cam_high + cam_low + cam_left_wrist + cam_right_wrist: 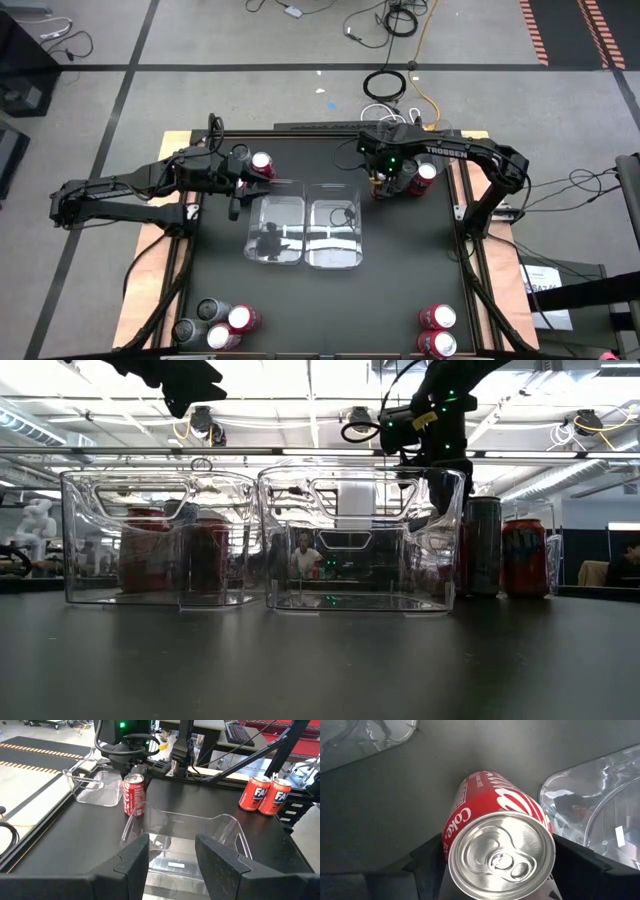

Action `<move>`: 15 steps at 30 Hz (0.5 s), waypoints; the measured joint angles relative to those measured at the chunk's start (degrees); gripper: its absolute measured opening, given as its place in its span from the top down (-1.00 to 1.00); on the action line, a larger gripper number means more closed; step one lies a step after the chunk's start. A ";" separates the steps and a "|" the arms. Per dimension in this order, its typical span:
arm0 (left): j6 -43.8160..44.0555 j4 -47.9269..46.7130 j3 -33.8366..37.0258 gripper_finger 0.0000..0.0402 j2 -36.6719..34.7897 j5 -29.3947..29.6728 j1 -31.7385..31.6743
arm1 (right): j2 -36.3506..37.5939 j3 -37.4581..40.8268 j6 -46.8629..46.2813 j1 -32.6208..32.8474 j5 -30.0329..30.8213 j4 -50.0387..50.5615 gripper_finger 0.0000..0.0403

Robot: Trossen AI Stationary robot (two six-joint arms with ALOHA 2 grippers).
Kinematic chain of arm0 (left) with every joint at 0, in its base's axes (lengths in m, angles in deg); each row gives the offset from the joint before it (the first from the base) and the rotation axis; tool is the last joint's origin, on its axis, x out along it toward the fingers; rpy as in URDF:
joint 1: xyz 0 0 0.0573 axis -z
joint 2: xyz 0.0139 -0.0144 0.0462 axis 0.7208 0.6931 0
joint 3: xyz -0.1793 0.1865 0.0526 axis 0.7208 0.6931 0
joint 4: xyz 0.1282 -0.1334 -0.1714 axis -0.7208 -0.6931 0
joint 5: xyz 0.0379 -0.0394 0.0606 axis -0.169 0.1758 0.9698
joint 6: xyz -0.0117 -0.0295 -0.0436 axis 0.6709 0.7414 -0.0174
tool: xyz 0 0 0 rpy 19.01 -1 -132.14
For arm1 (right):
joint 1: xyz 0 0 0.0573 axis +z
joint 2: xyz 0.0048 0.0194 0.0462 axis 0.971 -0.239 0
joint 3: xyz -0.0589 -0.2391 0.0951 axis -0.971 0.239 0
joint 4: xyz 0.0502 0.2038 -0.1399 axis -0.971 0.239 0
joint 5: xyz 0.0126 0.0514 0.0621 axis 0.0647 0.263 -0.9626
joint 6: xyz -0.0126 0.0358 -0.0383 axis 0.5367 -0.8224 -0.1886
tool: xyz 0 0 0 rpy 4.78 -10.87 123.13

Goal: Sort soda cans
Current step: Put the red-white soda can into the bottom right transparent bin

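A red Coke can [492, 810] with a silver top stands upright on the black table, near the far right corner of the right clear tray [333, 232]. My right gripper [500, 865] points straight down over it, jaws wide, one finger close on each side of the can's top. The same can [133, 795] shows under that gripper in the left wrist view. My left gripper [172, 855] hovers open and empty above the left clear tray [275, 228]. Another red can [262, 165] stands just beyond the left arm. My right gripper comes at the Coke can from above, its fingers [427, 855] flanking the can's upper wall [451, 837]. The can's own top hides the inner faces, so I cannot tell whether they touch. The can stands on its base on the table.
A dark can [483, 545] and a red can [523, 555] stand just right of my right gripper. Several cans [220, 322] cluster at the near left corner, and two red ones [438, 330] at the near right. Both trays sit side by side mid-table.
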 joint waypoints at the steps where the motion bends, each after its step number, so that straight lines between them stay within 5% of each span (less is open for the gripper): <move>1: 0.02 0.00 0.00 0.16 0.00 0.00 0.00 | 0.00 0.00 -0.02 0.00 -0.04 0.02 -0.42; 15: 0.00 0.00 0.02 0.16 -0.02 0.00 0.00 | 3.55 -3.36 -0.44 1.97 -0.68 -0.09 -0.43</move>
